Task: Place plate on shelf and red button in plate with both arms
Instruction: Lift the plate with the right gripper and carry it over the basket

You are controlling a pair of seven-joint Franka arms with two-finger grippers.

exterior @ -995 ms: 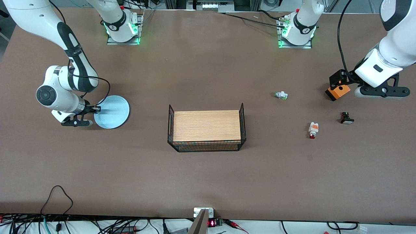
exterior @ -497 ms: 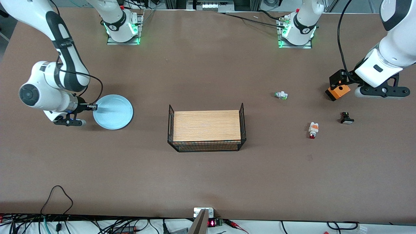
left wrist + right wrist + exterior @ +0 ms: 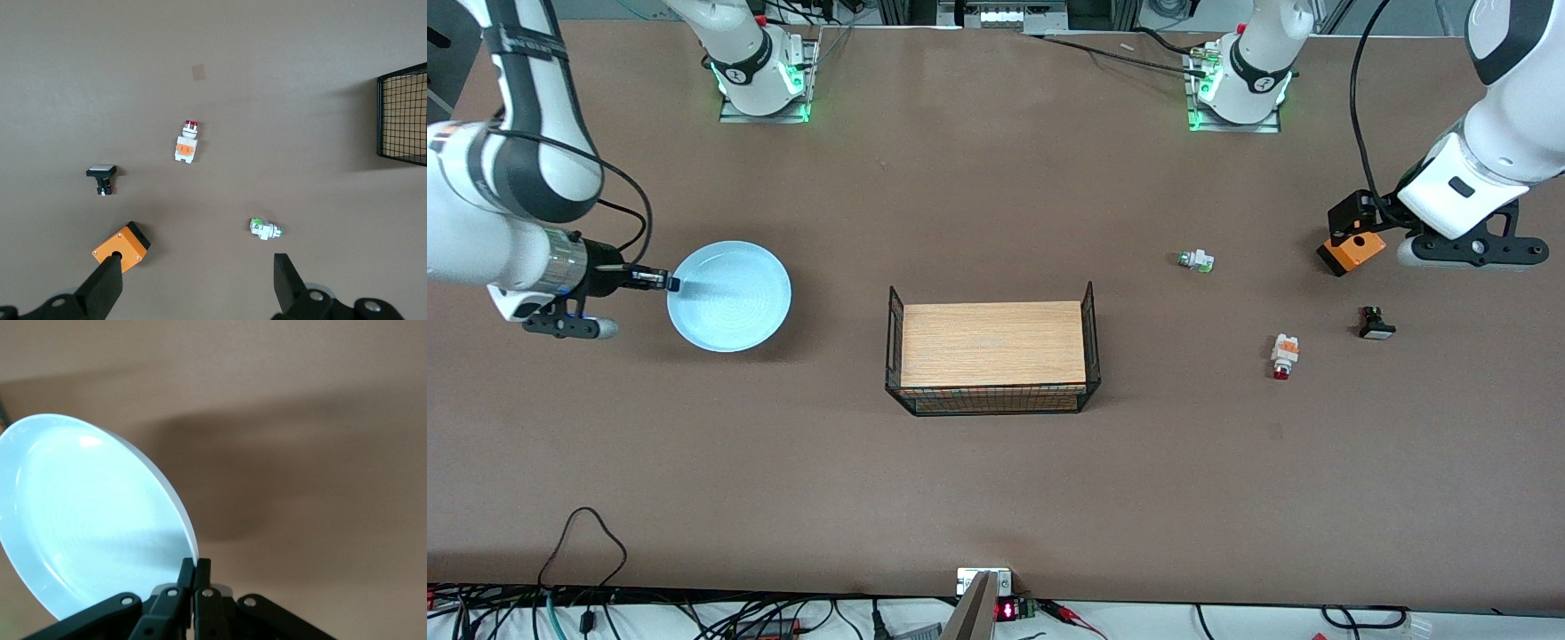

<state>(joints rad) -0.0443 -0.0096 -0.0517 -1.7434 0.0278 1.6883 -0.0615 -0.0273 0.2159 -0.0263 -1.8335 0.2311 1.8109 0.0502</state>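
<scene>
The right gripper (image 3: 665,283) is clenched on the rim of the round pale light-blue plate (image 3: 729,296), holding it clear of the table at the right arm's end, ready for carrying. The left gripper (image 3: 197,280) waits released above the tiny white-and-orange red button (image 3: 1283,355), which lies on the table.

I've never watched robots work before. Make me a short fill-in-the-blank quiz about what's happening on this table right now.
1. The right gripper is shut on the rim of the ____.
2. The left gripper, over the table's left-arm end, has its fingers ____.
3. The red button lies on the ____, not in the wire basket.
4. The small part with the green tip lies ____ from the front camera than the red button.

Missing words: plate; open; table; farther
</scene>
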